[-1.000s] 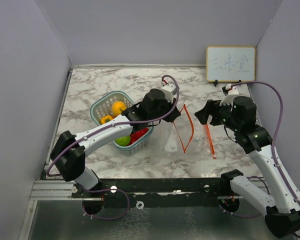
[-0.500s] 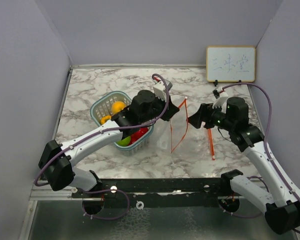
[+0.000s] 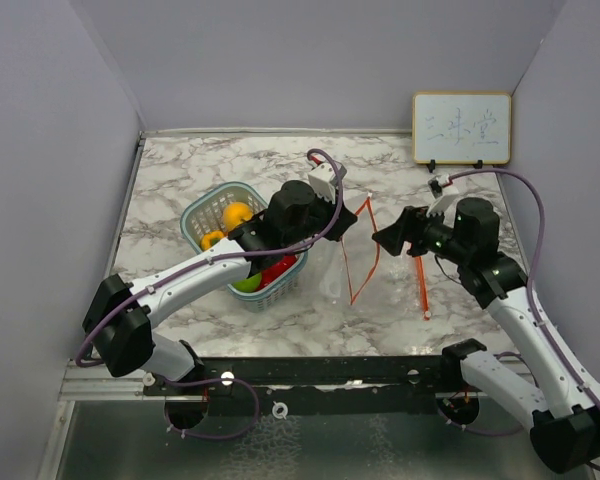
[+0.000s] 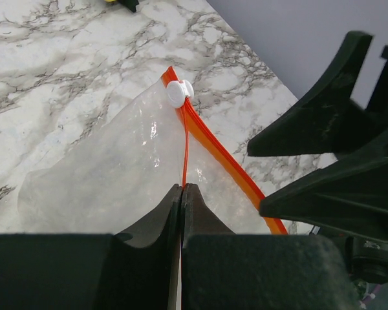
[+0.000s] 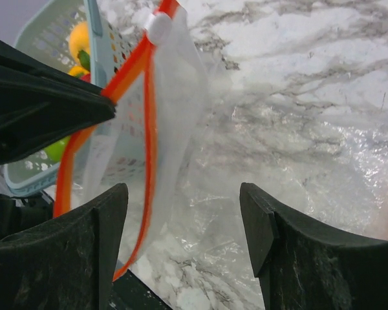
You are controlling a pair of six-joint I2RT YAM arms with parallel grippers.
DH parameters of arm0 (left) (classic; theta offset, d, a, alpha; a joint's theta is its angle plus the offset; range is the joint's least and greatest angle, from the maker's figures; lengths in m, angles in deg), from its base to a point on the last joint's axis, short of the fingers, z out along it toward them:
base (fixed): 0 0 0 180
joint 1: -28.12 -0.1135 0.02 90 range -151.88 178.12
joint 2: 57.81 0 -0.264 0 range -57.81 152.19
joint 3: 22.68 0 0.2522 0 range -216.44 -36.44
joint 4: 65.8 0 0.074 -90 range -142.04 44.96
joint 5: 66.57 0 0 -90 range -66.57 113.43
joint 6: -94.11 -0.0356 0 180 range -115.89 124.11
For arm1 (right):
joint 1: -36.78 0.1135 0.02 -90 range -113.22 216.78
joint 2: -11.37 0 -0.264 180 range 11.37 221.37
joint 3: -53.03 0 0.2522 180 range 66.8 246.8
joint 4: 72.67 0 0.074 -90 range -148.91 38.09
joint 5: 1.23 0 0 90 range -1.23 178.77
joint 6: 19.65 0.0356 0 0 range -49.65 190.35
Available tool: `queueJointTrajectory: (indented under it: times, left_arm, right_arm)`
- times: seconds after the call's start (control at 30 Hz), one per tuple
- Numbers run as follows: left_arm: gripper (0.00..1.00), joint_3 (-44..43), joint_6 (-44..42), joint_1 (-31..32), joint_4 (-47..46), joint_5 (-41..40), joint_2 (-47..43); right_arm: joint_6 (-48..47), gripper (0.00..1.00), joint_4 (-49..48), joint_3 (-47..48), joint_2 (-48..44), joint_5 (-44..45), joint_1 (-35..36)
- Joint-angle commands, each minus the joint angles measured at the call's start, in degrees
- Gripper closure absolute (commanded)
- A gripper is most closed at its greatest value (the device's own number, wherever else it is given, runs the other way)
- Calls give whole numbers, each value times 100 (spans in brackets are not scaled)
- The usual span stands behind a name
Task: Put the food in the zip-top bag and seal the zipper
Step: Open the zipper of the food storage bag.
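Grey walls are boxing in the marble table (image 3: 210, 165) on the left, back and right. Bare marble is showing behind the basket (image 3: 188, 225) and along the near edge. The bag (image 4: 116, 161) is hanging mid-table, just right of the basket; it is looking clear and crinkly, with its mouth gaping and its zipper (image 5: 149, 129) unsealed. The left pincer (image 4: 182, 188) is pinching the bag's mouth edge. The right pincer (image 5: 181, 190) is standing open beside it, gripping nothing. Food (image 3: 237, 215) is sitting in the basket.

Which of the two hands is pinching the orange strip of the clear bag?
The left hand, shut on the orange strip; the right hand is open and grips nothing.
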Motion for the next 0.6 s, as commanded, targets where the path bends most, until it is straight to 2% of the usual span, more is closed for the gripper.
queueJointTrajectory:
  times: [0.0, 0.27, 0.33, 0.43, 0.5, 0.57]
  left_arm:
    - [100, -119, 17, 19, -228, 42, 1]
    - [100, -160, 240, 10, -573, 353, 138]
    - [100, -177, 291, 10, -659, 437, 191]
    - [100, -255, 301, 10, -659, 472, 215]
    - [100, -379, 145, 10, -362, 252, 165]
    - [100, -479, -78, 1, 13, -235, 43]
  right_arm:
    - [214, 31, -674, -328, 253, -312, -18]
    - [509, 40, -1383, -466, 714, -372, 24]
    - [526, 49, -1416, -478, 800, -319, 50]
    - [521, 72, -1239, -461, 910, -32, 86]
    - [510, 84, -852, -363, 910, 667, 94]
    - [505, 91, -479, -251, 847, 1517, 92]
